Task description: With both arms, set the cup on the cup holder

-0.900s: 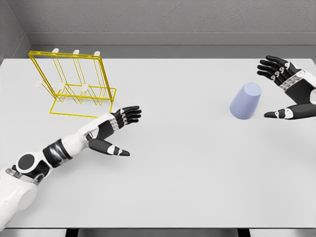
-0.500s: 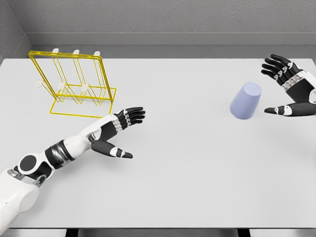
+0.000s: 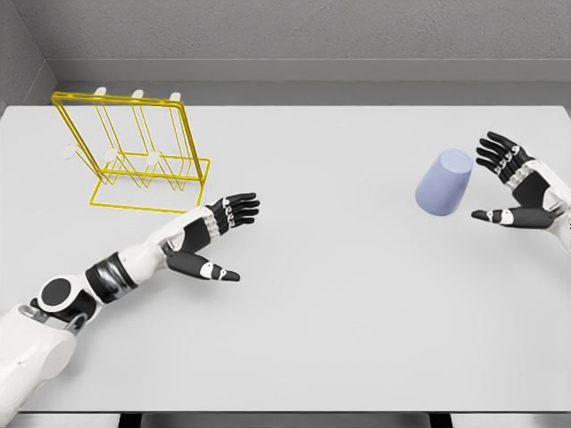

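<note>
A pale lavender cup (image 3: 443, 182) stands upside down on the white table (image 3: 339, 294), right of centre. My right hand (image 3: 504, 183) hovers just right of the cup, fingers spread and thumb pointing at it, a small gap between them. The yellow wire cup holder (image 3: 134, 152), with white-tipped pegs, stands at the back left. My left hand (image 3: 223, 236) is open above the table, in front of and to the right of the holder, holding nothing.
A grey wall runs behind the table's far edge. The table's front edge lies along the bottom of the view.
My right hand has come down and towards me beside the cup, its thumb now level with the cup's lower half. My left hand edged slightly forward and stayed open.
</note>
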